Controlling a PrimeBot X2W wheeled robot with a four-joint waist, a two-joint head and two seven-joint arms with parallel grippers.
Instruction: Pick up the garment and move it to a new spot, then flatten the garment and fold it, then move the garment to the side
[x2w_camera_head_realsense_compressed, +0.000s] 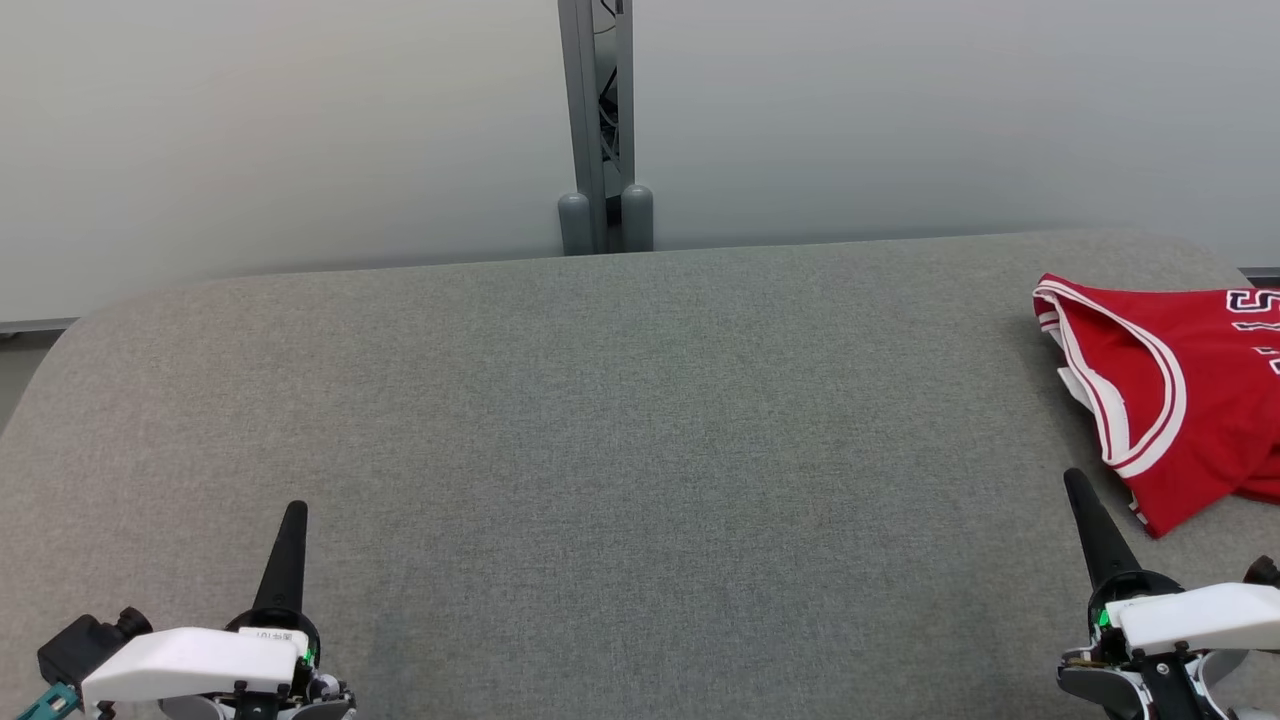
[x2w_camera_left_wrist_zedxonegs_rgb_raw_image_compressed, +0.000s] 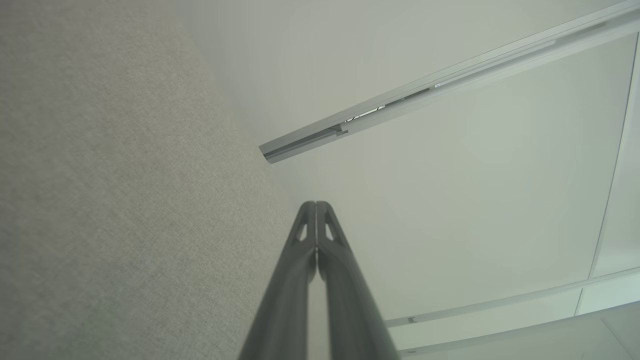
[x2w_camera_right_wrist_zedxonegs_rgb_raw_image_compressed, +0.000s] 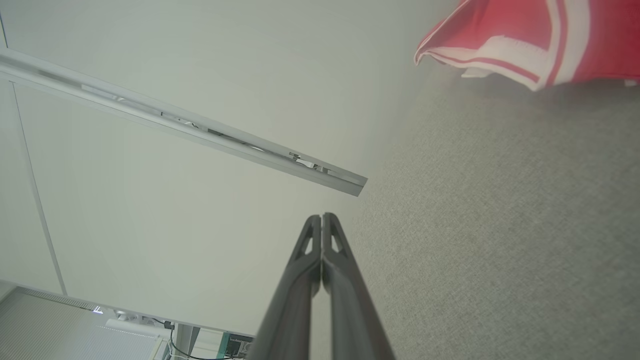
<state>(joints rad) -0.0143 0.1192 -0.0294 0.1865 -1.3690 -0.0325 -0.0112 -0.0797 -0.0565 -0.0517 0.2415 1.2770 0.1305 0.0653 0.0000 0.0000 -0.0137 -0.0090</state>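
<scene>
Grippers first: you have two, one on each arm, and both sit low at the near edge of the grey cloth top (x2w_camera_head_realsense_compressed: 640, 420). Your left gripper (x2w_camera_head_realsense_compressed: 296, 510) is at the near left corner. Its white wrist lies low and its two dark fingers point away from you, toward the wall. The fingers are pressed tight together, tip to tip, with nothing between them. Your right gripper (x2w_camera_head_realsense_compressed: 1074, 480) is at the near right corner. Its fingers lean a little to the left as they point away. They are pressed together too and hold nothing.

You have one garment (x2w_camera_head_realsense_compressed: 1180, 390). It is a red shirt with white trim. It lies bunched at the far right side of the top, partly cut off by the picture's edge. It is near the right gripper, a bit ahead of it, and not touching it. The left gripper is well apart from it.

Behind the top you see one grey post (x2w_camera_head_realsense_compressed: 598, 120) against the pale wall (x2w_camera_head_realsense_compressed: 300, 130), with two round grey stubs (x2w_camera_head_realsense_compressed: 575, 222) at its bottom.
</scene>
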